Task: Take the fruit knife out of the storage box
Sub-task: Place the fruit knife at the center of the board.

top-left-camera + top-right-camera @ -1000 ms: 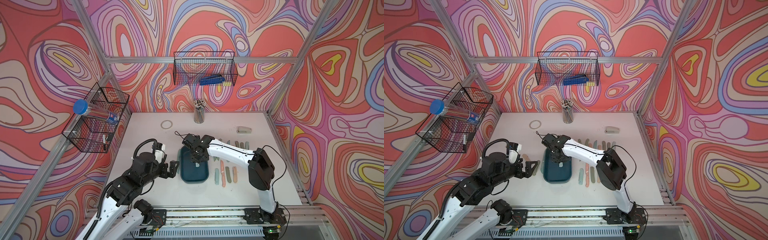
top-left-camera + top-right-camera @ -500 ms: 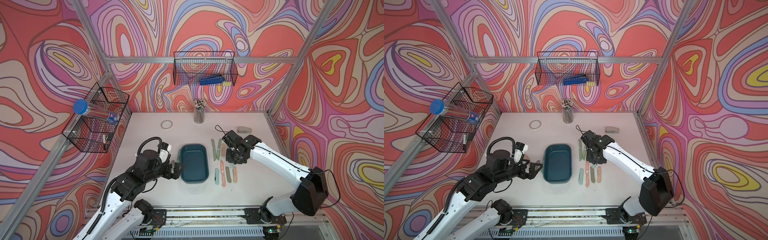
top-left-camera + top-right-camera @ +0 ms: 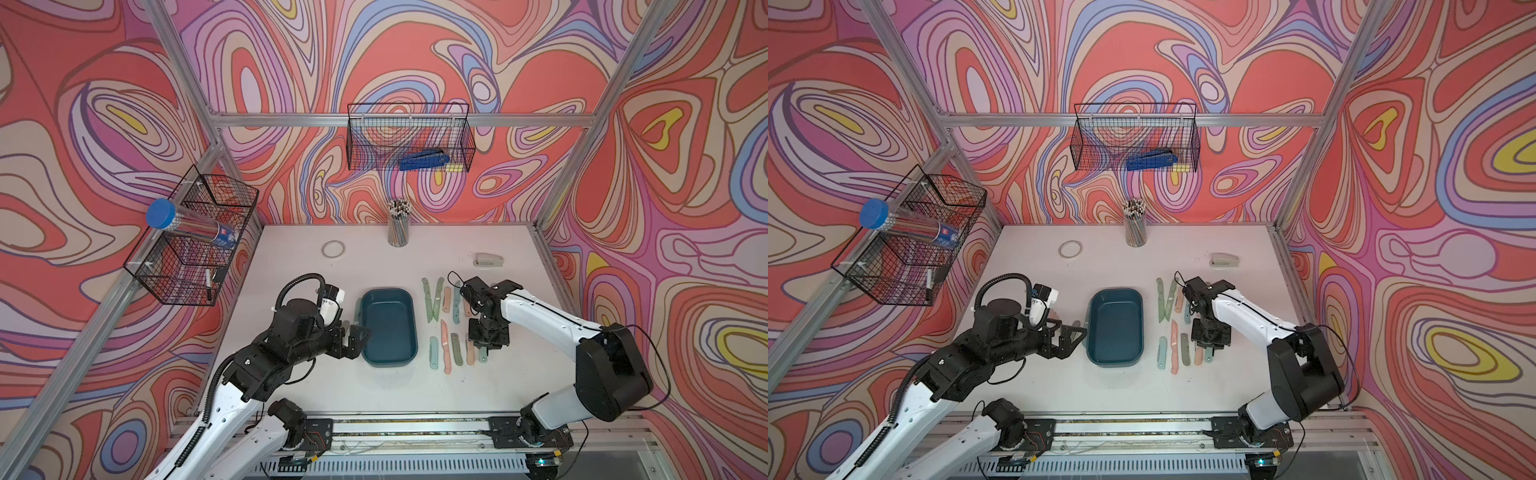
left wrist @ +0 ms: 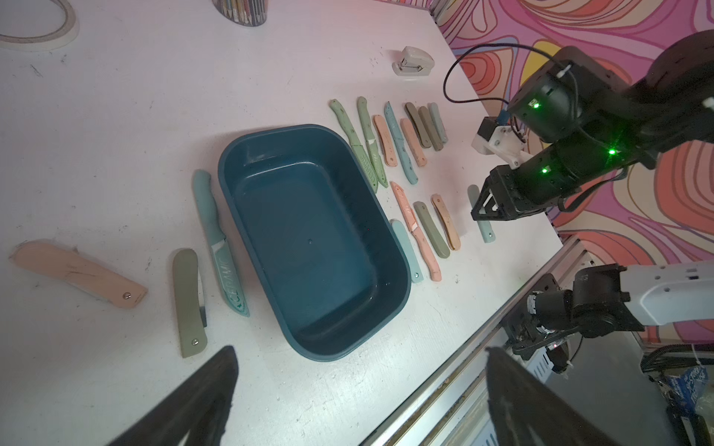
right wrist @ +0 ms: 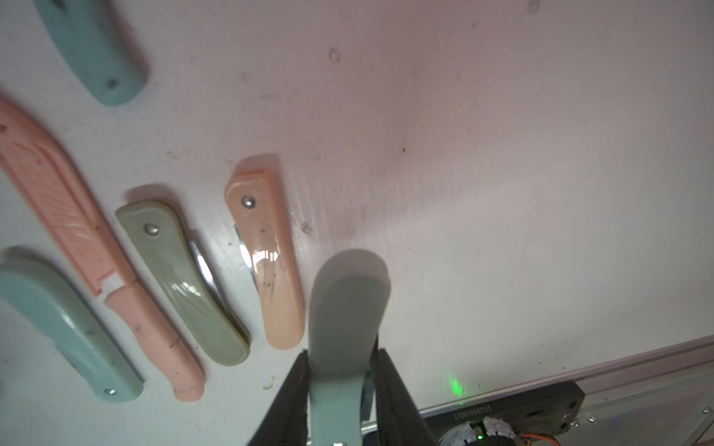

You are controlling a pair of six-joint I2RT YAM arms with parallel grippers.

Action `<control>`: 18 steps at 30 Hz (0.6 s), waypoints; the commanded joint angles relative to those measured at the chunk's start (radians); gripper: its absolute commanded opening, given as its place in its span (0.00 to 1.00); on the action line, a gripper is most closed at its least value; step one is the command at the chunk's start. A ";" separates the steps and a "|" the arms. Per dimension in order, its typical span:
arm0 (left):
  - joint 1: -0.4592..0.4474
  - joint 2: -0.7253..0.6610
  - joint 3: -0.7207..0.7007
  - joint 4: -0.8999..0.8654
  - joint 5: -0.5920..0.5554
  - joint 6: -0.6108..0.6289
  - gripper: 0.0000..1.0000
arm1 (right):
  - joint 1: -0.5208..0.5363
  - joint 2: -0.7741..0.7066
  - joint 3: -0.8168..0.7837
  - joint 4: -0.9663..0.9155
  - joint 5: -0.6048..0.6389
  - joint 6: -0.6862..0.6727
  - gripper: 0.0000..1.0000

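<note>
The storage box [image 3: 388,328] [image 3: 1115,328] is a dark teal tub in the middle of the table, and in the left wrist view the storage box [image 4: 313,239] has nothing inside. My right gripper [image 3: 485,344] [image 5: 340,370] is shut on a pale teal folded fruit knife [image 5: 347,301] [image 4: 485,229]. It holds the knife low over the table, right of the box, beside a peach folded knife [image 5: 266,262]. My left gripper [image 3: 355,336] [image 4: 359,349] stands open at the box's left side with nothing between its fingers.
Several pastel knives [image 3: 444,345] lie in two rows right of the box, and three more [image 4: 216,239] lie left of it. A pencil cup [image 3: 398,228], a tape ring [image 3: 333,249] and a stapler [image 3: 488,260] sit farther back. Wire baskets [image 3: 409,137] [image 3: 195,237] hang on the walls.
My right gripper left the box with the knife, swung right over the far knife row, then came down at the near row's right end. The left arm shifted slightly.
</note>
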 commanded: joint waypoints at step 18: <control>-0.006 -0.008 -0.008 0.031 -0.004 0.004 1.00 | -0.105 0.152 -0.011 0.136 -0.033 -0.149 0.30</control>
